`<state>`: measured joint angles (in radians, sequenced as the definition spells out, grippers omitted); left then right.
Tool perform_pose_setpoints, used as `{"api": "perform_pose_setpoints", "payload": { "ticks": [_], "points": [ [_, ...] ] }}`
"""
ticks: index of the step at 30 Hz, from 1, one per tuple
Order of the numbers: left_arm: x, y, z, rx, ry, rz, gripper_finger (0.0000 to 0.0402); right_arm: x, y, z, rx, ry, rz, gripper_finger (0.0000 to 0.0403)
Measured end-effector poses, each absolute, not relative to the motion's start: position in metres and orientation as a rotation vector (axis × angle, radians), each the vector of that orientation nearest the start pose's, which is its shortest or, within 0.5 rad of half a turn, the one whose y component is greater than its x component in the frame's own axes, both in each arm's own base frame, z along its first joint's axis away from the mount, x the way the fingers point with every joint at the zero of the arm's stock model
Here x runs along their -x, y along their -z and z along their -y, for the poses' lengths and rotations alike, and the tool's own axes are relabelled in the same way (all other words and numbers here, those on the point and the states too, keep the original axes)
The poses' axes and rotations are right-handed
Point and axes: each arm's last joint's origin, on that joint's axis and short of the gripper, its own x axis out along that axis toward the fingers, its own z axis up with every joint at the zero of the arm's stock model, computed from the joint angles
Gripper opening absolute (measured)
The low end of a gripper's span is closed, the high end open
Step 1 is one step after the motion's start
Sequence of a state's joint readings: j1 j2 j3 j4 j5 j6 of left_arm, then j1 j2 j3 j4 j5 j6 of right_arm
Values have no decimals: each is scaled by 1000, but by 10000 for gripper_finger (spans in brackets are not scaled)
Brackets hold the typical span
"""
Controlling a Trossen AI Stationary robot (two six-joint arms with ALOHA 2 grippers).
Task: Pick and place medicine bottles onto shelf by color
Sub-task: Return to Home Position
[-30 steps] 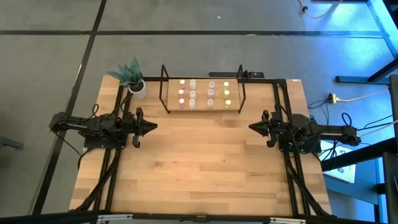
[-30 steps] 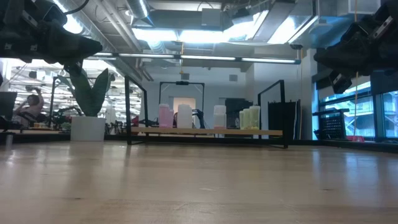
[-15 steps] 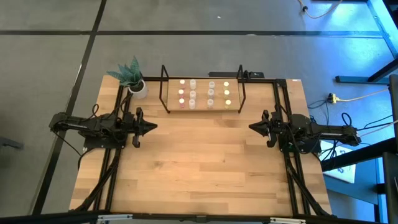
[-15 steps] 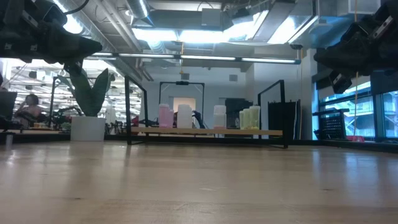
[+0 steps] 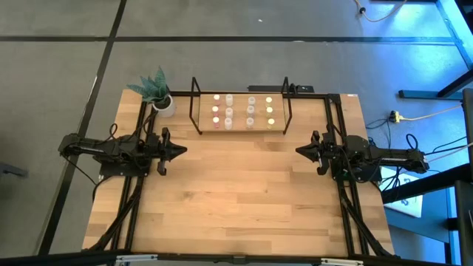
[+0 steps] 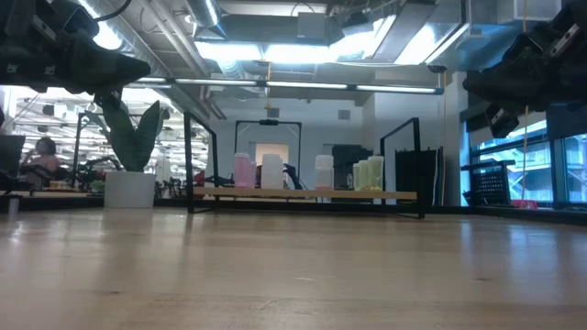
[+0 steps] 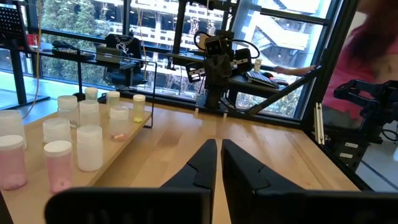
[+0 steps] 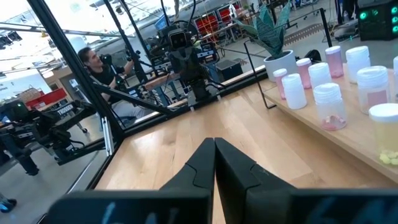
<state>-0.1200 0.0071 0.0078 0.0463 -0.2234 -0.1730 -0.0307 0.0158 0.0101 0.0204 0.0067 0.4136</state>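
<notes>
Wooden shelf (image 5: 239,105) bearing the medicine bottles (image 5: 229,111) stands beyond and between our left gripper (image 5: 183,151) and right gripper (image 5: 298,151), which we see pinched closed, both empty.

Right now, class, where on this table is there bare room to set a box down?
Bare: the wood between the left hand and right hand, and the whole near half of the table. Crowded: the shelf at the far edge, lined with bottles, plant beside it.

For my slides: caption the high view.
Left pincer and right pincer parked at the sides; medicine bottles stand in colour columns on the shelf.
</notes>
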Motion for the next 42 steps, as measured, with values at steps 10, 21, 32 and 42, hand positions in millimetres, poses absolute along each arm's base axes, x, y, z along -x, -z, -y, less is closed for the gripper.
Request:
{"api": "perform_pose_setpoints", "payload": {
  "ticks": [10, 21, 32, 42],
  "points": [
    [-97, -170, 5, 181, -99, 55, 33, -98, -168, 3, -415, 34, 22, 14],
    [-97, -170, 5, 181, -99, 55, 24, -98, -168, 3, -415, 34, 22, 14],
    [-97, -170, 5, 181, -99, 55, 8, -98, -168, 3, -415, 34, 22, 14],
    [-97, -170, 5, 181, -99, 55, 1, -98, -168, 3, -415, 34, 22, 14]
  ]
}}
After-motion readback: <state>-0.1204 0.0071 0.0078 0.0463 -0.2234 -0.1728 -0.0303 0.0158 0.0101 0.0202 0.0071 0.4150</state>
